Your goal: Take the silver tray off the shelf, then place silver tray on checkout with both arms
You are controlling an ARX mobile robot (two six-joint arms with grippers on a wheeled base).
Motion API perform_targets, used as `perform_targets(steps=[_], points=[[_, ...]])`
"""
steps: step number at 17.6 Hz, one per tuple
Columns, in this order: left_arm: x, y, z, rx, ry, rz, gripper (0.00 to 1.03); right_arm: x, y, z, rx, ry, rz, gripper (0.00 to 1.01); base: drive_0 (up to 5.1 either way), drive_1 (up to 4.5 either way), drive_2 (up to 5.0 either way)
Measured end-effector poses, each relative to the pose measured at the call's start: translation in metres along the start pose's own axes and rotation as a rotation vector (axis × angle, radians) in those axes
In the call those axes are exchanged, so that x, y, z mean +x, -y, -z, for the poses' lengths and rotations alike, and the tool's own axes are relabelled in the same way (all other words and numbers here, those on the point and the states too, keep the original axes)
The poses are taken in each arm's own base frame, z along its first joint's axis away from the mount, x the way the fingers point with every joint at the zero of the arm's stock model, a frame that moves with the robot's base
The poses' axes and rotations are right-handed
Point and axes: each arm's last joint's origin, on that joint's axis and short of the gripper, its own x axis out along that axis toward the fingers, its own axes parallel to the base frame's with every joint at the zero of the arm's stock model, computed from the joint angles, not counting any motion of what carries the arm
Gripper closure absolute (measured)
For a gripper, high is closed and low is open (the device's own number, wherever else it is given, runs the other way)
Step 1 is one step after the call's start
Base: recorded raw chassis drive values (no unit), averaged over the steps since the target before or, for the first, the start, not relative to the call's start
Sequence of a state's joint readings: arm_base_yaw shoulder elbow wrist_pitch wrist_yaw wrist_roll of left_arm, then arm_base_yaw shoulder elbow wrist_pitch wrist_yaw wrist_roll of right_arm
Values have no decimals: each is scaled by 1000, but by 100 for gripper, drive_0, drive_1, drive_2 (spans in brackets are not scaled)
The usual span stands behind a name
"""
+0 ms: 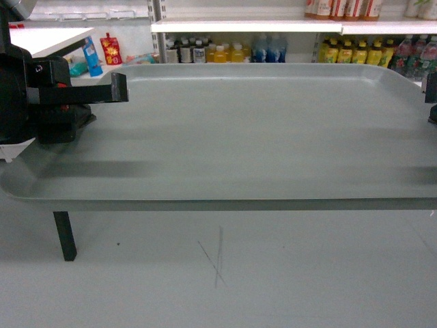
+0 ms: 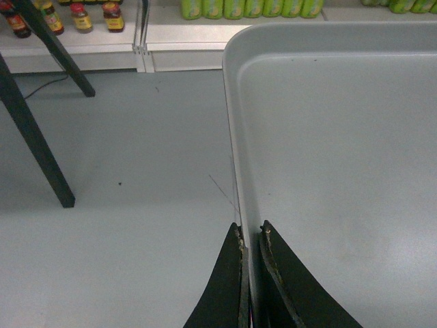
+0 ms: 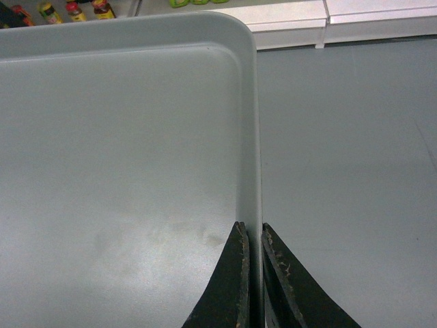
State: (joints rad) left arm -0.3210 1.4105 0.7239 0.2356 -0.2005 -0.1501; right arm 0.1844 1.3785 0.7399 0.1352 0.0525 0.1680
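Your left gripper (image 2: 250, 236) is pinching the left rim of the silver tray (image 2: 328, 171), one finger (image 2: 225, 287) sitting outside the edge and the other inside on the sloped wall, so it's clamped right on that thin lip. Same deal on the other side: your right gripper (image 3: 250, 234) is biting down on the tray's right rim, fingers (image 3: 287, 287) squeezed together with just the metal edge between them. In the head view the left gripper (image 1: 119, 87) is reaching in from the left with its boxy black body and a bit of red showing, while only a sliver of the right one is poking in at the far right edge, too little to say much about from there. The tray (image 1: 239, 130) is hanging level between the two arms, up in the air over grey floor (image 1: 273, 273), filling most of the head view and looking plain and bare. A black table leg (image 1: 65, 234) is standing below the tray's left corner, and the same leg and one more are showing in the left wrist view. Behind the tray, white store shelving (image 1: 273, 26) is running across the background, stocked with rows of drink bottles (image 1: 225, 51).
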Motion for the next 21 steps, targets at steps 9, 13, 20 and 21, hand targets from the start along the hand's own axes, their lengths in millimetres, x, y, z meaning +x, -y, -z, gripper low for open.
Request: perform_targets(steps=[9, 13, 20, 21], points=[[-2, 1, -1, 0, 6, 4, 99, -1, 0, -1, 1, 6, 0, 98, -2, -184, 181], [-2, 1, -1, 0, 6, 4, 99, -1, 0, -1, 0, 6, 0, 99, 0, 0, 0], [-2, 1, -1, 0, 6, 4, 99, -1, 0, -1, 0, 6, 0, 99, -484, 254, 254], [-2, 1, -1, 0, 8, 4, 99, -1, 0, -1, 0, 6, 0, 99, -491, 255, 255]])
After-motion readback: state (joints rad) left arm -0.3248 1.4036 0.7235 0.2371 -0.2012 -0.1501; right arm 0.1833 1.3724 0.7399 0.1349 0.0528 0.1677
